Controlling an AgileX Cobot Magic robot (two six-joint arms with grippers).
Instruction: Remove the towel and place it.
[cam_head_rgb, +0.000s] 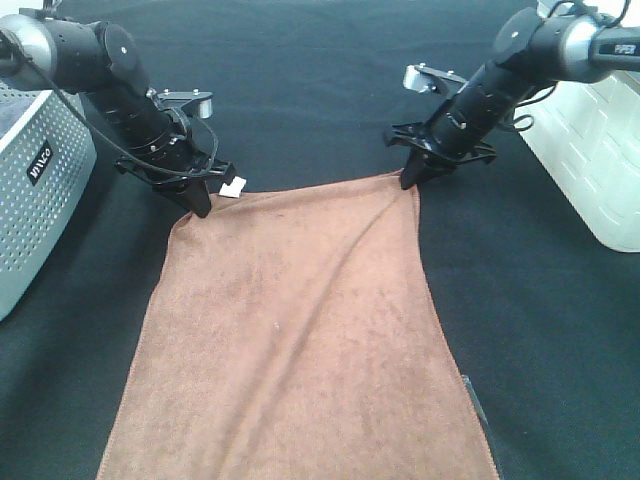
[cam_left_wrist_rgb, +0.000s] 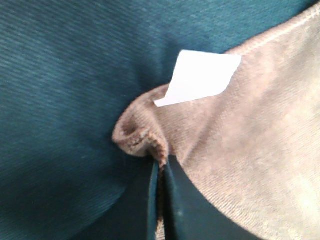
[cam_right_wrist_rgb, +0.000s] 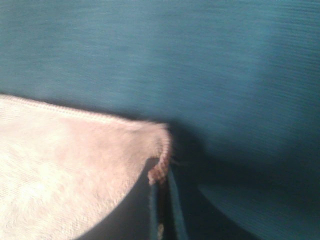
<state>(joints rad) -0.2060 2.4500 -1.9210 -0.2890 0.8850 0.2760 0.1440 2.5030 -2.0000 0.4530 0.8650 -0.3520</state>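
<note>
Covering the whole frame in the high view is a black cloth surface (cam_head_rgb: 300, 60). On it lies the towel (cam_head_rgb: 300, 340), brown, spread flat from the frame's middle down past the bottom edge, a long crease running from its upper right corner toward the lower centre.

At the left edge stands a grey perforated basket (cam_head_rgb: 35, 190), apart from the towel. At the right edge sits a white bin (cam_head_rgb: 590, 150), also apart from it.

My left arm (cam_head_rgb: 100, 60) reaches in from the upper left, my right arm (cam_head_rgb: 540, 50) from the upper right.

My left gripper (cam_head_rgb: 200, 203) is closed on the towel's upper left corner; in its wrist view the two jaws sit pressed nearly together with a sliver of brown cloth pinched between them, the hem curling into a small loop just beyond the tips. My right gripper (cam_head_rgb: 410, 180) is closed on the upper right corner; its wrist view, though blurred, shows the stitched edge caught between jaws that are nearly touching.

Smallest is the white tag (cam_head_rgb: 233, 187), sticking out at the left corner just beside my left jaws.
</note>
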